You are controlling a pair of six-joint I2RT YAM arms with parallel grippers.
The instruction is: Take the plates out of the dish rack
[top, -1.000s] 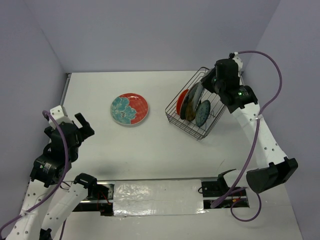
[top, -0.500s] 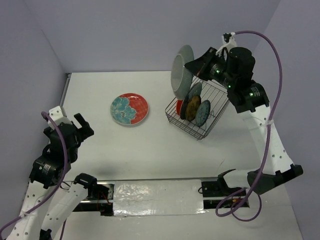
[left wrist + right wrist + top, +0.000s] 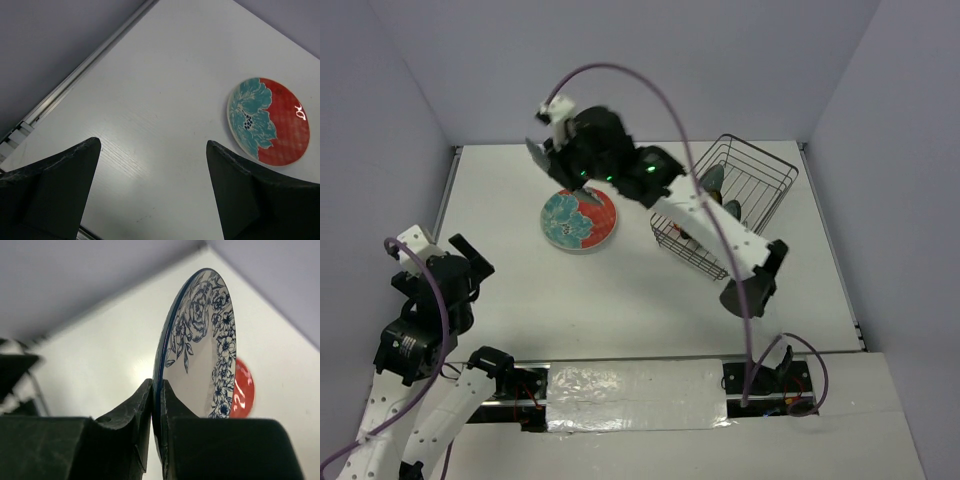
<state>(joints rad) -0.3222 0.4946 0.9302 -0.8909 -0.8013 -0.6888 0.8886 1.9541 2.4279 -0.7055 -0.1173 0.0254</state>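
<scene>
My right gripper [image 3: 156,387] is shut on the rim of a white plate with a blue flower pattern [image 3: 210,340], held upright on its edge. In the top view the right gripper [image 3: 545,155] hangs over the far left rim of the red-and-teal floral plate [image 3: 579,219], which lies flat on the table. A red sliver of that floral plate [image 3: 244,390] shows behind the held one. The wire dish rack [image 3: 760,185] stands at the right, with dark plates [image 3: 729,213] still upright inside, partly hidden by the right arm. My left gripper [image 3: 152,145] is open over bare table, the floral plate [image 3: 267,122] ahead on its right.
A metal rail [image 3: 75,80] runs along the table's left edge. The right arm [image 3: 710,225] stretches diagonally across the rack's near corner. A taped strip [image 3: 630,385] lies at the near edge between the arm bases.
The right arm lifted the blue-patterned plate out of the rack and swung it left, over the floral plate. The left arm shifted slightly toward the near left.
</scene>
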